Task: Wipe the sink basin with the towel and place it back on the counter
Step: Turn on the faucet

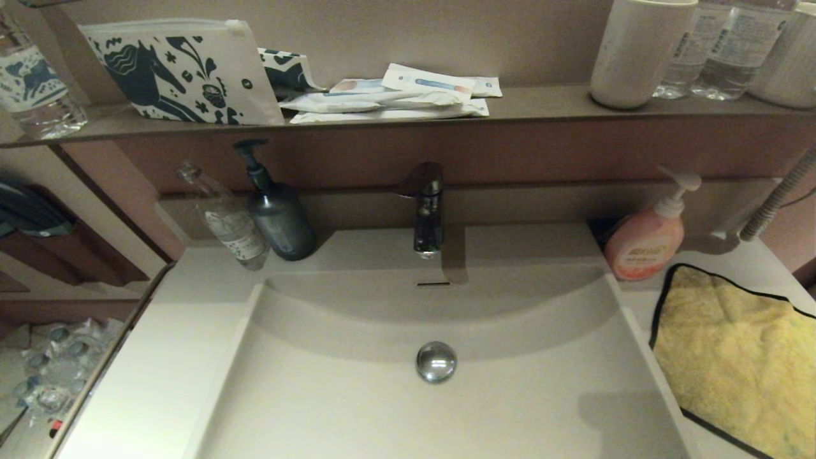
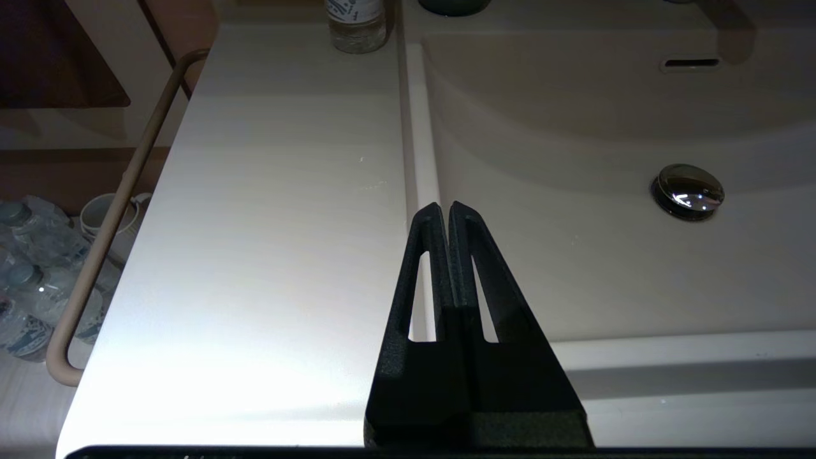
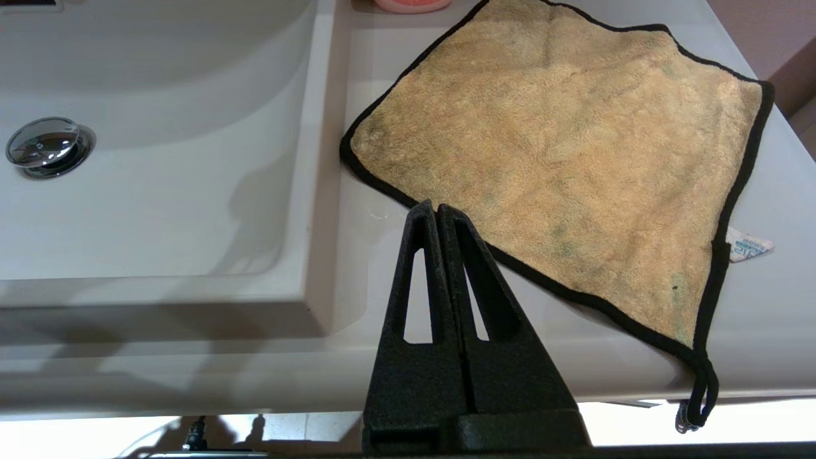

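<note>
towel (image 1: 739, 357) cut off at right, label (image 3: 749, 245) perhaps tucked under

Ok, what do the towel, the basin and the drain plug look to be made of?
Towel: fluffy yellow pile with black stitched edging, likely microfibre. Sink basin: smooth off-white moulded surface, one piece with the counter; ceramic or resin, cannot tell which. Drain plug: mirror-bright dome, apparently chromed metal.

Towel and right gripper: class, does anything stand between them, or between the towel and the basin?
Nothing visible does. The right gripper, shut and empty, hovers at the near edge of the towel, which lies flat on the counter. Only the bare rim separates towel from basin; the pink soap bottle stands behind the towel, off that path.
</note>
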You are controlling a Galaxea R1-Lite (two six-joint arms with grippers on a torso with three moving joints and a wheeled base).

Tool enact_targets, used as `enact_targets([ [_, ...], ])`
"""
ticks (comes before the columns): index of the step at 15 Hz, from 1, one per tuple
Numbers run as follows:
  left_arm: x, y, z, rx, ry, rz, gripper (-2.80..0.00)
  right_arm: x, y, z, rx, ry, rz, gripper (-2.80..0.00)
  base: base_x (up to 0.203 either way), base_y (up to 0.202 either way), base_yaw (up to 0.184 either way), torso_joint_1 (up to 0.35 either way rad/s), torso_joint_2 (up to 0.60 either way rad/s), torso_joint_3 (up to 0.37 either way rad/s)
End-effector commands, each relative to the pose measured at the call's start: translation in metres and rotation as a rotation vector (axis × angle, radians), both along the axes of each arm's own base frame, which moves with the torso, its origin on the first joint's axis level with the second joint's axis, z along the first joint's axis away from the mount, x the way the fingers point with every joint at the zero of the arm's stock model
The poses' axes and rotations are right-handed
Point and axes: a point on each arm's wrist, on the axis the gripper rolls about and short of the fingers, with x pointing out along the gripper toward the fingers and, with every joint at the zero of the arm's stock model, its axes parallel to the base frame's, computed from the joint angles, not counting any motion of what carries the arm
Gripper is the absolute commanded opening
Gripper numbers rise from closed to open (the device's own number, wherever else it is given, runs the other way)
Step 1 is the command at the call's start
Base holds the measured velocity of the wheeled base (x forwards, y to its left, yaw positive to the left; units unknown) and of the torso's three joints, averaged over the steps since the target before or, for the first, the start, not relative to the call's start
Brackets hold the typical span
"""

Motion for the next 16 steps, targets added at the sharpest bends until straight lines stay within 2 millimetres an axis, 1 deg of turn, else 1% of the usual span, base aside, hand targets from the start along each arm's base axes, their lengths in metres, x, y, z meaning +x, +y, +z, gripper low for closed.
enact_targets([
  [1, 0.000, 0.000, 0.000, 0.000, -0.001, 0.000, -2.80, 0.000, 0.000, 0.000, -0.001, 0.000, 0.000, -2.80, 0.000, 0.000, 0.000, 0.000, 0.00, 0.000],
  [7, 0.000, 0.000, 0.000, 0.003, -0.002, -0.002, -2.80, 0.000, 0.000, 0.000, -0.001, 0.000, 0.000, -2.80, 0.000, 0.000, 0.000, 0.000, 0.00, 0.000],
  [9, 0.000, 0.000, 0.001, -0.040, -0.006, 0.009, -2.80, 0.000, 0.000, 0.000, -0.001, 0.000, 0.000, -2.80, 0.000, 0.000, 0.000, 0.000, 0.00, 0.000],
  [11, 0.000, 0.000, 0.002, 0.007, -0.015, -0.002, -2.80, 0.000, 0.000, 0.000, -0.001, 0.000, 0.000, -2.80, 0.000, 0.000, 0.000, 0.000, 0.00, 0.000],
  [12, -0.002, -0.001, 0.008, 0.012, -0.035, -0.022, -2.80, 0.000, 0.000, 0.000, -0.002, 0.000, 0.000, -2.80, 0.000, 0.000, 0.000, 0.000, 0.00, 0.000],
  [13, -0.005, -0.001, 0.017, 0.013, -0.061, -0.051, -2.80, 0.000, 0.000, 0.000, -0.001, 0.000, 0.000, -2.80, 0.000, 0.000, 0.000, 0.000, 0.00, 0.000],
  [14, -0.005, -0.002, 0.024, 0.014, -0.057, -0.075, -2.80, 0.000, 0.000, 0.000, -0.001, 0.000, 0.000, -2.80, 0.000, 0.000, 0.000, 0.000, 0.00, 0.000],
  [16, 0.001, -0.003, 0.038, 0.013, -0.015, -0.133, -2.80, 0.000, 0.000, 0.000, -0.001, 0.000, 0.000, -2.80, 0.000, 0.000, 0.000, 0.000, 0.00, 0.000],
])
